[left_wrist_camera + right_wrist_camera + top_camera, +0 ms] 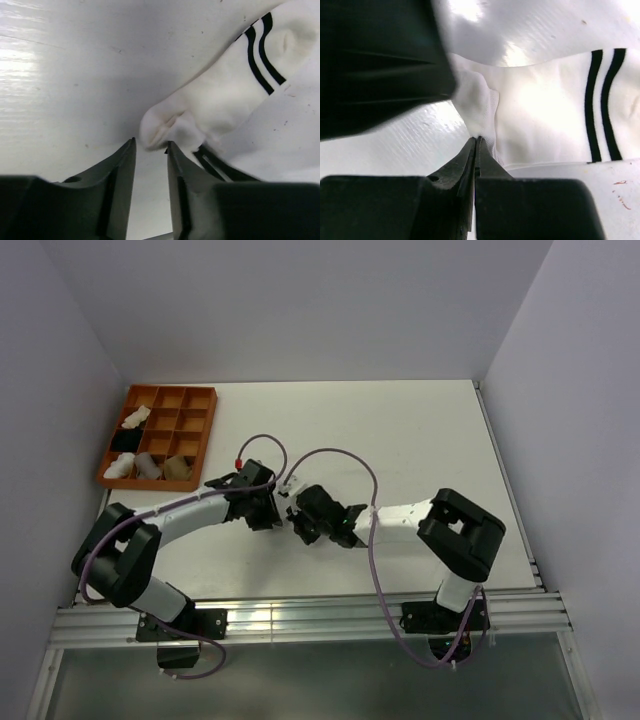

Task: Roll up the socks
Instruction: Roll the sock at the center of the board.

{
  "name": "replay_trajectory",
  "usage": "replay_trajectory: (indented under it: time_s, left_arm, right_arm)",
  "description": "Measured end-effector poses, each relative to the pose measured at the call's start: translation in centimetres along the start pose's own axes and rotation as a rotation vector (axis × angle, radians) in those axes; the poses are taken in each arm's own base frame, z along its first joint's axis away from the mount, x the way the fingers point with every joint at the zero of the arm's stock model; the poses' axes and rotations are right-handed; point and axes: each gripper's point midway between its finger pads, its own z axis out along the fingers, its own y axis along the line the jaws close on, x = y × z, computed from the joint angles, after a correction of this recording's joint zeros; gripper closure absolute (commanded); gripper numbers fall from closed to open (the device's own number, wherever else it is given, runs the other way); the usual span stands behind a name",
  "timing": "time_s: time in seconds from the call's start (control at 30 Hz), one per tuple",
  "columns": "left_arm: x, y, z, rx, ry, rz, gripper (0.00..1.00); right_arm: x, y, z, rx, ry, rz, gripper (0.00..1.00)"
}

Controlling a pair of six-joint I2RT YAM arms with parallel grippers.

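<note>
While both arms are bent inward over the white table (430, 430), an orange tray (175, 388) is seen at the far left. Its compartments hold white bundles (120, 468) and a black bundle (125, 440). In its near row a grey bundle (148, 465) sits beside a tan bundle (180, 468).

Right of the tray, the left gripper (150, 145) is held low over the table. Its fingers are parted by a narrow gap through which bare table is seen, and nothing is clamped between them. The rounded end of the striped white sock (225, 95) lies on the table right at those fingertips — seemingly touching one of them. From there the sock is stretched away flat, and two dark stripes cross it nearer its far end.

Further right, the right gripper (476, 141) is set against a folded edge of the same sock, its fingers pressed together. Whether a sliver of fabric is caught between them cannot be told. From overhead the sock is all but hidden — covered by the two grippers, which meet near the middle of the table.
</note>
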Motion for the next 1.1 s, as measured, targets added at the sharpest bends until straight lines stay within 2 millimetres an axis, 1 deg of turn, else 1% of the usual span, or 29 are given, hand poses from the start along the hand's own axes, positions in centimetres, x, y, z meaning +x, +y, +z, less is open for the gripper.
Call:
replay_trajectory:
  time_s: [0.13, 0.2, 0.3, 0.4, 0.47, 0.5, 0.63, 0.8, 0.97, 1.1]
  left_arm:
    - [-1.0, 0.1, -1.7, 0.030, -0.075, -0.034, 0.46]
    - [-1.6, 0.0, -2.6, 0.053, -0.118, -0.054, 0.40]
    - [-2.3, -0.3, -3.7, 0.088, -0.170, -0.074, 0.39]
    - [-2.5, -0.6, -4.2, 0.123, -0.197, -0.077, 0.39]
    - [-2.5, -0.6, -4.1, 0.133, -0.203, -0.078, 0.40]
    - [-2.2, -0.5, -3.9, 0.135, -0.197, -0.077, 0.40]
    - [-1.6, -0.1, -3.3, 0.142, -0.181, -0.086, 0.41]
    - [-0.4, 0.8, -2.3, 0.117, -0.141, -0.100, 0.42]
    - [-0.1, 0.7, -1.5, 0.117, -0.122, -0.099, 0.43]
    - [0.2, 0.6, -0.8, 0.114, -0.103, -0.096, 0.47]
  right_arm:
    - [0.1, -0.8, -0.5, -0.134, 0.029, 0.149, 1.00]
    - [-0.1, -0.6, -0.9, -0.207, 0.042, 0.218, 1.00]
    - [-0.6, 0.1, -1.4, -0.337, 0.052, 0.325, 1.00]
    - [-0.7, 0.8, -1.2, -0.452, 0.075, 0.438, 1.00]
    - [-0.2, 1.2, -0.8, -0.513, 0.107, 0.520, 1.00]
    - [0.4, 1.4, -0.6, -0.558, 0.145, 0.597, 1.00]
    - [0.6, 1.5, -0.3, -0.627, 0.179, 0.701, 1.00]
    - [0.6, 1.3, -0.3, -0.672, 0.200, 0.787, 1.00]
    - [0.8, 0.9, -0.3, -0.680, 0.206, 0.843, 1.00]
    - [0.9, 0.7, -0.3, -0.686, 0.217, 0.870, 1.00]
